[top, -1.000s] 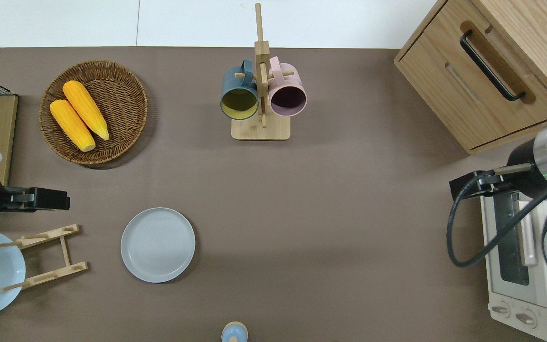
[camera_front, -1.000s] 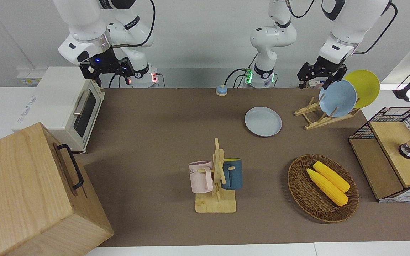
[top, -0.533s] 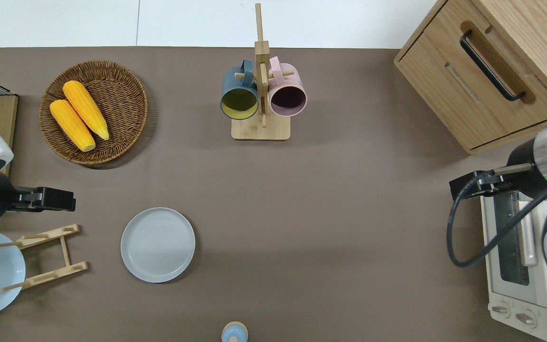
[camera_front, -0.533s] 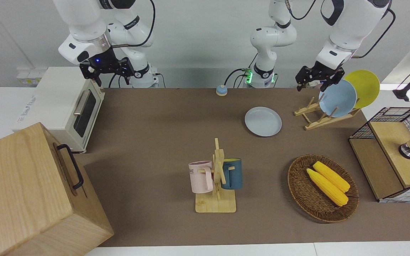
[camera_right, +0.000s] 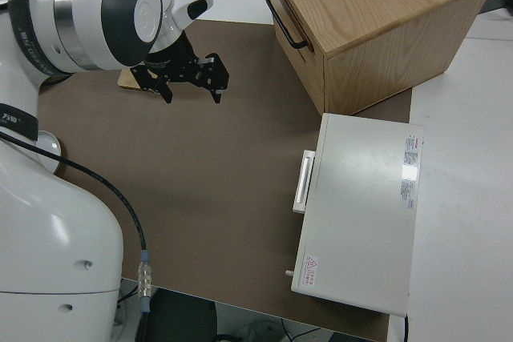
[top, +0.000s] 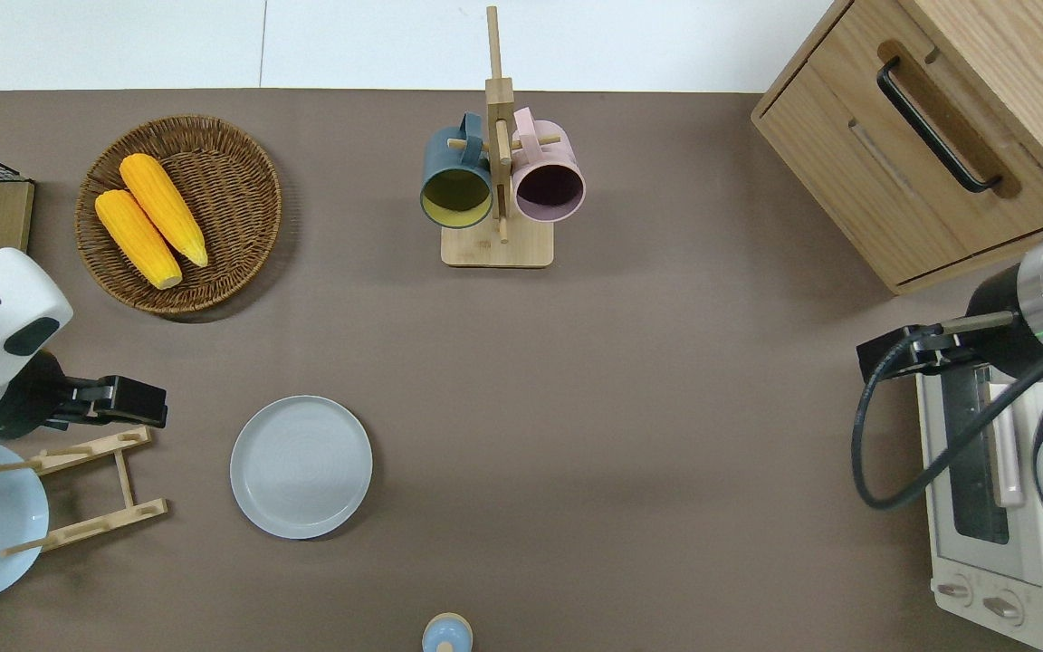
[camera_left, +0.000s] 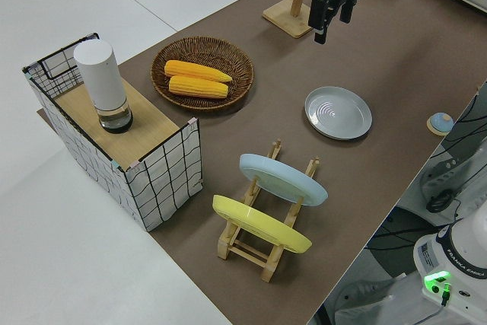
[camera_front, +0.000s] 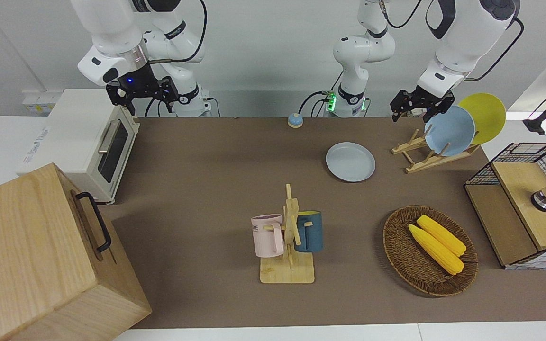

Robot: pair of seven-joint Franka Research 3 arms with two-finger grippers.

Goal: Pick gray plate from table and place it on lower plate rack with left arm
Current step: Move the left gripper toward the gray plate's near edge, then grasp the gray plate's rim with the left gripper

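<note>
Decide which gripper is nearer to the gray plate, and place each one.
Left. The left gripper is up over the table beside the wooden rack, close to the gray plate. The right arm is parked at the opposite end, by the toaster oven.

A dull brown worktop (camera_front: 216, 166) with white edges. The gray plate (top: 301, 466) lies flat on it, just beside the lower plate rack (top: 87, 489), which the left arm's tool (top: 137, 403) hovers near. Farther from the robots than the tool sits a wicker basket (top: 241, 172). A wooden mug stand (top: 497, 244), a wooden cabinet (camera_front: 40, 255), a white toaster oven (camera_front: 83, 142) and a small blue knob (camera_front: 295, 120) also rest on it.
</note>
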